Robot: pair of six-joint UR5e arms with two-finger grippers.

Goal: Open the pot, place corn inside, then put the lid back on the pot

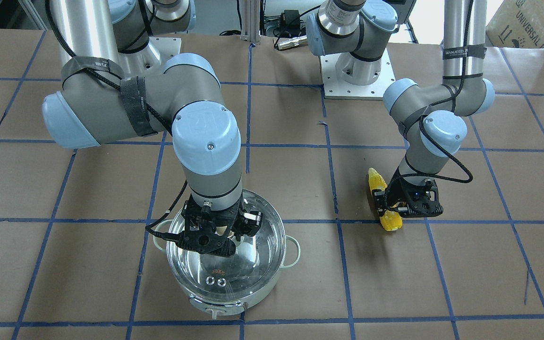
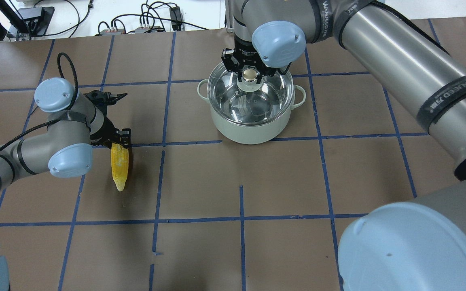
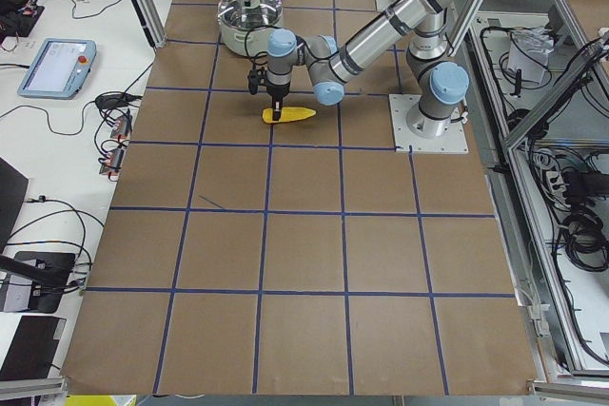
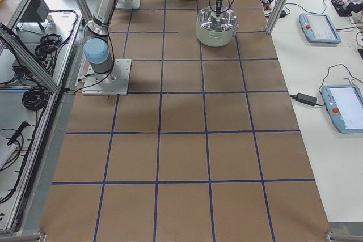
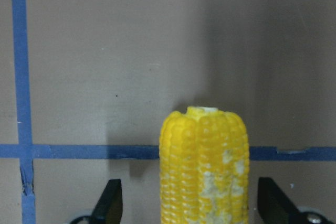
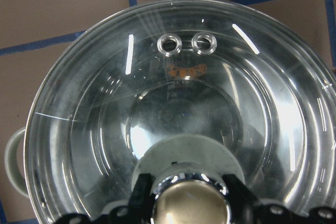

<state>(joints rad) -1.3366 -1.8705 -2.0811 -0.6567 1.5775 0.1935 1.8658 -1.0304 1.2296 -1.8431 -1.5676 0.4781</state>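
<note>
My right fingers (image 2: 250,75) clamp lid (image 6: 173,103) knob atop pot (image 2: 253,129) | my left fingers (image 5: 191,205) wide astride corn (image 5: 205,166), tabletop (image 2: 200,182), 8 o'clock of pot overhead | risk: corn rolls if pinched off-centre; lid slips.

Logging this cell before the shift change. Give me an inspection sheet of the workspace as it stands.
Surface: table covered in brown paper with a blue tape grid.
Job's things: pot with lid on it; corn lying on the table, apart from the pot.
Clutter: nothing seen.
Grippers: left gripper open, straddling the corn; right gripper appears shut on the lid's knob.
Cables: black cable looped at the left wrist; power adapter beyond the table.
Surroundings: tablets on a side bench; cardboard box.
</note>
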